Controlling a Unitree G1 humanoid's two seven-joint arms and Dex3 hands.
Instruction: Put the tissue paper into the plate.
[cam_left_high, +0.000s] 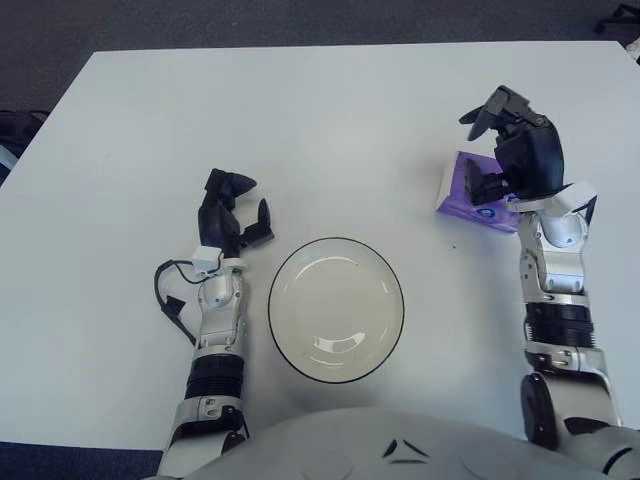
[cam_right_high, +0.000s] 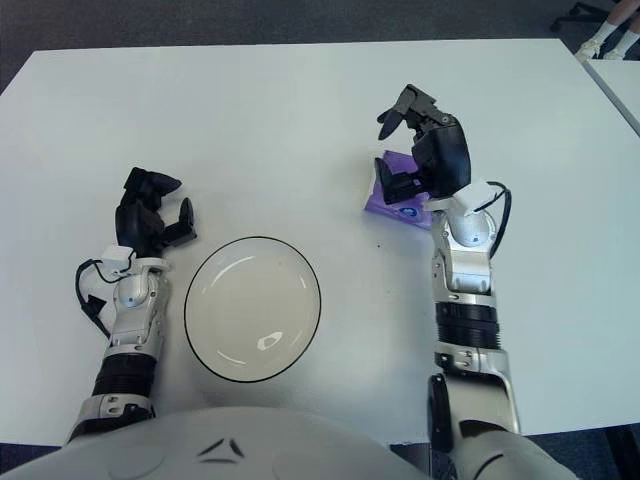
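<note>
A purple tissue pack (cam_left_high: 458, 188) lies flat on the white table (cam_left_high: 320, 120), right of the white plate (cam_left_high: 336, 309) with a dark rim. My right hand (cam_left_high: 500, 140) hovers over the pack's right part with fingers spread, holding nothing, and covers that side of it. In the right eye view the same pack (cam_right_high: 388, 190) shows under the right hand (cam_right_high: 412, 140). My left hand (cam_left_high: 232, 210) shows just left of the plate, fingers relaxed and empty.
A black cable (cam_left_high: 170, 295) loops beside my left forearm. Dark carpet (cam_left_high: 60, 30) borders the table's far and left edges. The plate (cam_right_high: 252, 308) sits near the table's front edge, close to my body.
</note>
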